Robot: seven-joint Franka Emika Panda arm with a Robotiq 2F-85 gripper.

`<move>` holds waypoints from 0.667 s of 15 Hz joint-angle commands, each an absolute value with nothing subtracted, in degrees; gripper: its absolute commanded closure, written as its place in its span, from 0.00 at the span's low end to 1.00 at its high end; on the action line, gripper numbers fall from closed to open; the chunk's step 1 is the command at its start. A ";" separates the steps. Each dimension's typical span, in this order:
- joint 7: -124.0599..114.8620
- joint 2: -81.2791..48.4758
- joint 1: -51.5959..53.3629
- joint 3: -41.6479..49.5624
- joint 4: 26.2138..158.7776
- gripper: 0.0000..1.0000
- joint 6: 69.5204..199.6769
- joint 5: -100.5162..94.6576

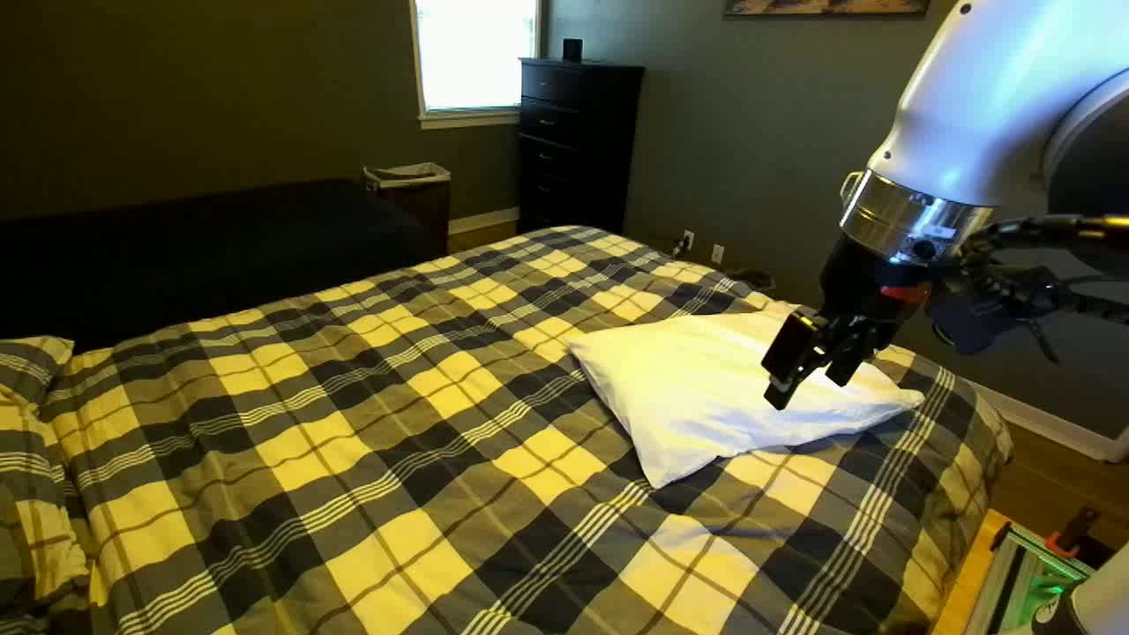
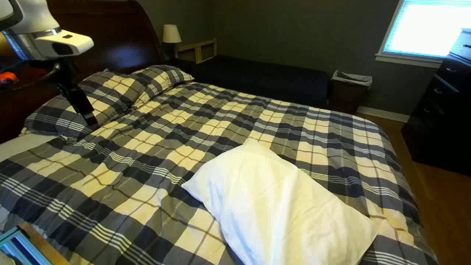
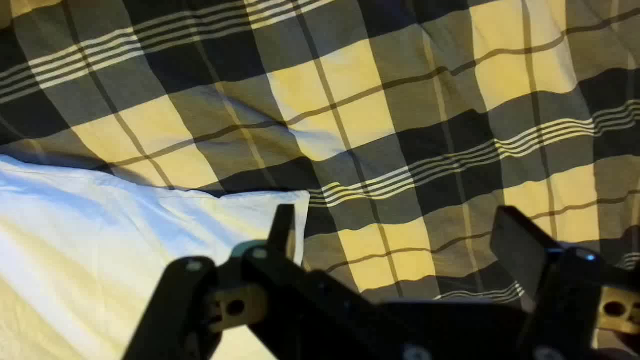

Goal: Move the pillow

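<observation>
End effector (image 3: pixel 395 217) has its jaws way apart; white pillow (image 3: pixel 100 235)'s lower left in the wrist view, corner showing behind one jaw. It's lying on a plaid bedspread (image 3: pixel 330 90), with a dark dresser (image 1: pixel 578 145) and window (image 1: pixel 476 53) top centre in an exterior view.

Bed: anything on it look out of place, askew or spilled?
The white pillow stands out: it lies skewed to the checks of the bedspread, well away from the headboard, where the plaid pillows matching that bedspread are. No spill or damage shows.
</observation>
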State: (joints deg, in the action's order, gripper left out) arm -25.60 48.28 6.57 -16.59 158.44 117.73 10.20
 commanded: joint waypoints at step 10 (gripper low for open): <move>-23.34 40.29 -4.63 -11.55 158.17 0.00 123.57 1.11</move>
